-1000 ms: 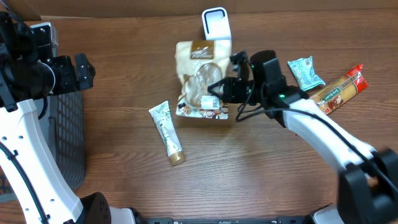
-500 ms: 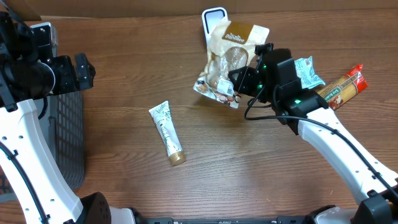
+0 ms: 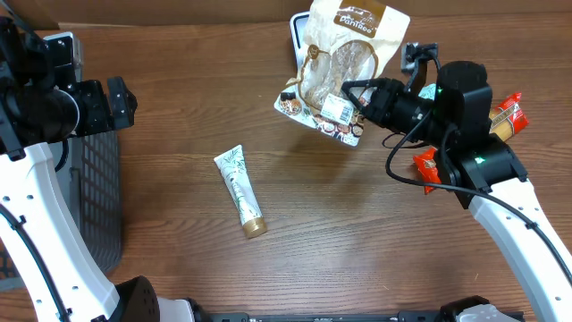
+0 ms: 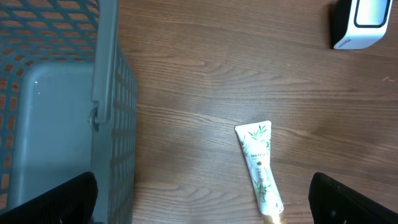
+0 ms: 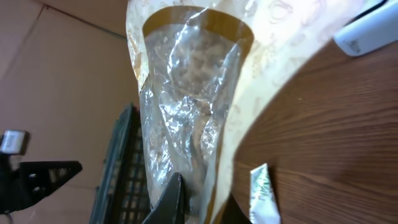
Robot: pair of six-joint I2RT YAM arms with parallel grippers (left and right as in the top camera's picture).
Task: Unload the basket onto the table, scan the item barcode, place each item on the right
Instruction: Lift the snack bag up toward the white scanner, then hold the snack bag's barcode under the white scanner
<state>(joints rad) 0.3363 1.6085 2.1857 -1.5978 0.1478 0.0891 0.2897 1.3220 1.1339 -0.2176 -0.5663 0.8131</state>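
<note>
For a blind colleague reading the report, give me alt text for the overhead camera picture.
The right gripper holds a snack bag over a white scanner. A tube lies on the wooden table; the open left gripper sits near a dark basket.

No legible text; only blurred brand lettering atop bag (image 3: 342,67)

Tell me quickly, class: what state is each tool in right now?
Left tool: open, holding nothing.
Right tool: closed on the snack bag.
</note>
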